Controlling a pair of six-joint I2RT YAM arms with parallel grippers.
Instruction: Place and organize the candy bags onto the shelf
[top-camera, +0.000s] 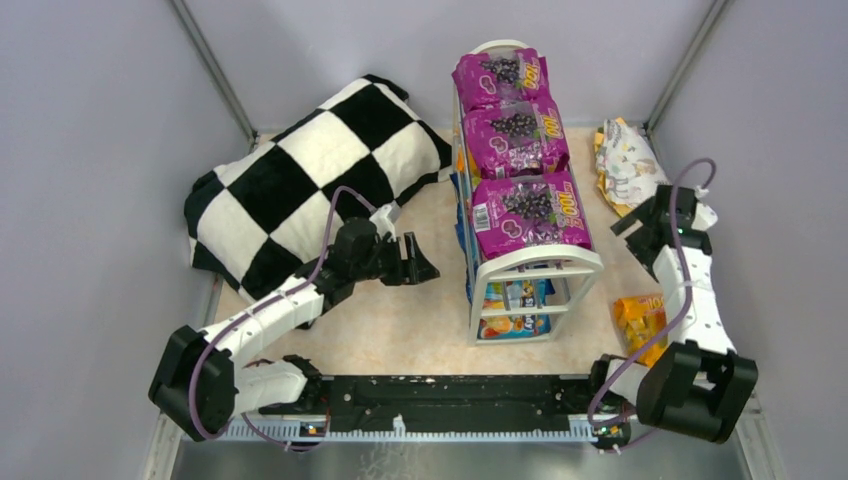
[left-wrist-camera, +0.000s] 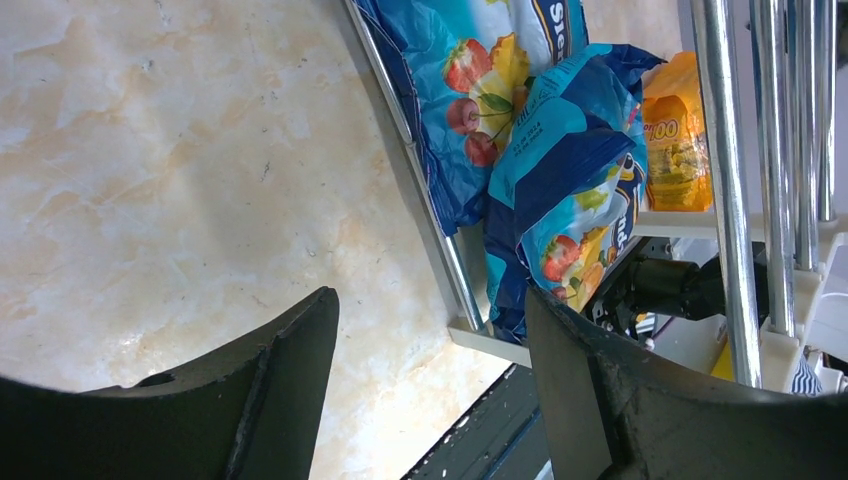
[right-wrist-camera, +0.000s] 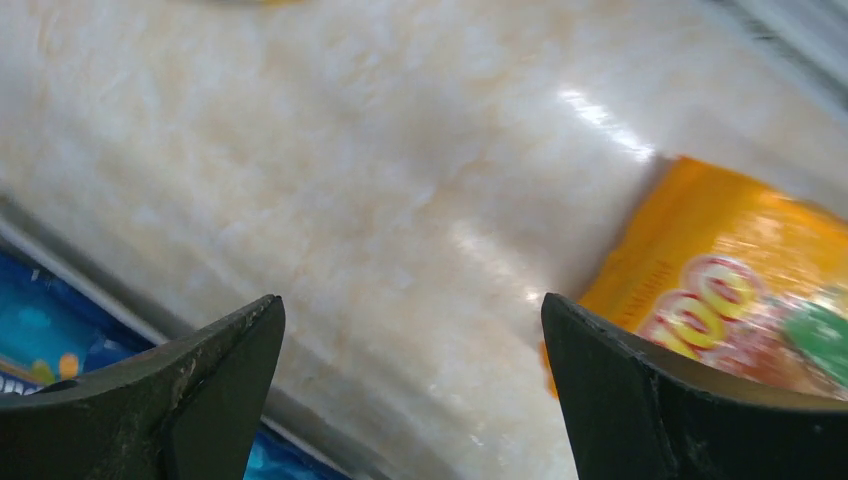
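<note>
The white wire shelf (top-camera: 535, 262) stands mid-table with three purple candy bags (top-camera: 528, 212) lying in a row on its top tier. Blue candy bags (left-wrist-camera: 560, 170) sit on its lower tiers (left-wrist-camera: 478, 332). An orange candy bag (top-camera: 640, 318) lies flat on the table to the right of the shelf, and it also shows past the rods (left-wrist-camera: 675, 130). My left gripper (top-camera: 430, 258) hovers just left of the shelf's near end, open and empty (left-wrist-camera: 430, 295). My right gripper (top-camera: 630, 228) hangs open above bare table between the shelf and the orange bag (right-wrist-camera: 730, 270), holding nothing (right-wrist-camera: 411, 300).
A black-and-white checkered cushion (top-camera: 320, 180) fills the back left. A white and yellow patterned bag (top-camera: 625, 165) lies at the back right. Grey walls close in the table on three sides, and a black rail (top-camera: 450, 400) joins the arm bases at the near edge.
</note>
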